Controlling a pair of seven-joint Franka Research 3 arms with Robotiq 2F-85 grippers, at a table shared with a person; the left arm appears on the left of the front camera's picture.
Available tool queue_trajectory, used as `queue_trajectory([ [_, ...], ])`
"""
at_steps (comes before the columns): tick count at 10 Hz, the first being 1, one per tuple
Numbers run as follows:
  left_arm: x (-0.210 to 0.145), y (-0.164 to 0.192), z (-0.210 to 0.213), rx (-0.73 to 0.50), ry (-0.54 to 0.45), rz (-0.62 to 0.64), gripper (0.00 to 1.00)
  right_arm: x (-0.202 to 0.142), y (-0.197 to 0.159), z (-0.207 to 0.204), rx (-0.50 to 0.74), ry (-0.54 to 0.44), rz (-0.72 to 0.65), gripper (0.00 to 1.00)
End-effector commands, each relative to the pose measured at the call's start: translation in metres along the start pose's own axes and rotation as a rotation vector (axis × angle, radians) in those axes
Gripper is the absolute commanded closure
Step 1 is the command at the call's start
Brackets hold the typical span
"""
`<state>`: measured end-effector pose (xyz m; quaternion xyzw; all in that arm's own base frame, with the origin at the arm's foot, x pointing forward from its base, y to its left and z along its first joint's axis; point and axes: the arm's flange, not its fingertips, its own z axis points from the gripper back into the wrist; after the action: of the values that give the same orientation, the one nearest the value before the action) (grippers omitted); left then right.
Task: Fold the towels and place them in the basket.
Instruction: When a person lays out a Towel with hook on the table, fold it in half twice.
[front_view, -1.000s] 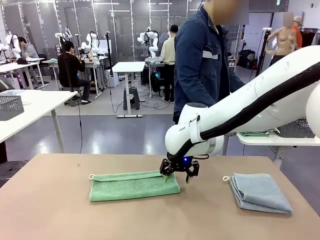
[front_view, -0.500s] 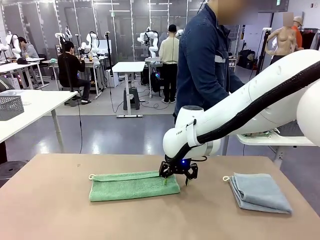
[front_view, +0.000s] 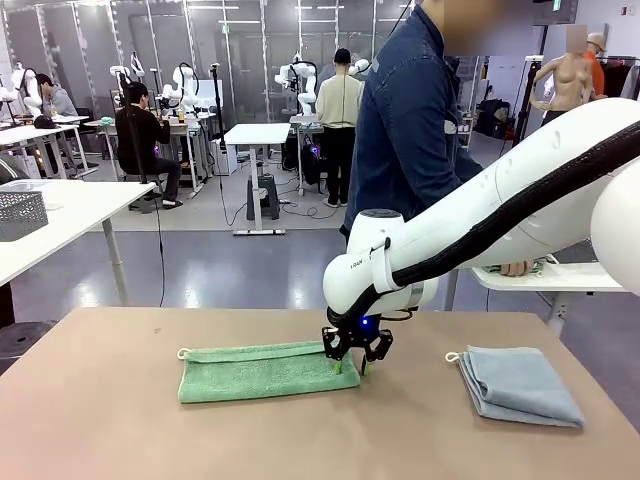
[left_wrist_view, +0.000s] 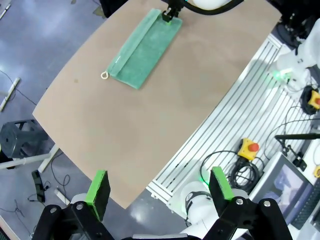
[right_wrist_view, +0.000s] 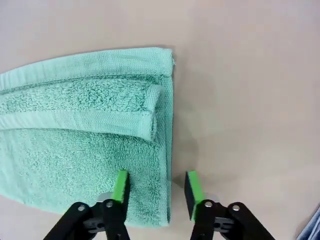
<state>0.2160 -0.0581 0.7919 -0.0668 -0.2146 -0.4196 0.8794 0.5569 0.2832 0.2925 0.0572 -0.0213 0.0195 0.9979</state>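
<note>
The green towel (front_view: 260, 370) lies folded into a long strip on the brown table (front_view: 120, 420), its white loop at the left end. My right gripper (front_view: 356, 362) is down at the strip's right end. In the right wrist view it (right_wrist_view: 157, 189) stands open astride the towel's (right_wrist_view: 85, 125) end edge, one pad (right_wrist_view: 121, 186) over the cloth and the other over bare table. The pale blue-grey towel (front_view: 520, 385) lies folded at the right. My left gripper (left_wrist_view: 159, 187) hangs open high above the table's near edge, far from the green towel (left_wrist_view: 142, 47).
A grey mesh basket (front_view: 20, 214) stands on a white side table at far left. A person in a dark blue jacket (front_view: 405, 130) stands behind the table, a hand (front_view: 515, 268) on the white table at the right. The right arm (front_view: 500, 220) crosses the right half.
My right gripper has moved a little lower onto the green towel's right end. The person has turned and reached toward the table at the right.
</note>
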Motion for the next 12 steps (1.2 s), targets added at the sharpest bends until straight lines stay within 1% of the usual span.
queue_trajectory([
  [1,-0.001,0.0,0.0,-0.001,0.003,0.0,0.0,0.004,0.009,-0.007,-0.035,0.015,-0.032,1.0],
  [2,-0.001,0.0,0.0,-0.001,0.003,0.0,0.0,0.005,0.009,-0.007,-0.033,0.014,-0.031,0.95],
  [3,-0.001,0.0,0.0,-0.001,0.003,0.0,0.0,0.005,0.01,-0.007,-0.031,0.014,-0.03,1.0],
  [8,-0.001,0.0,0.0,-0.001,0.003,0.0,0.0,0.001,0.005,-0.004,-0.019,0.013,-0.026,1.0],
  [9,-0.001,0.0,0.0,-0.001,0.003,0.0,0.0,-0.002,0.004,0.002,-0.009,0.007,-0.016,1.0],
  [10,-0.001,0.0,0.0,-0.001,0.003,0.0,0.0,-0.006,0.003,0.012,0.02,0.022,0.03,1.0],
  [12,-0.001,0.0,0.0,-0.001,0.003,0.0,0.0,-0.02,0.0,0.055,0.005,0.0,0.113,1.0],
])
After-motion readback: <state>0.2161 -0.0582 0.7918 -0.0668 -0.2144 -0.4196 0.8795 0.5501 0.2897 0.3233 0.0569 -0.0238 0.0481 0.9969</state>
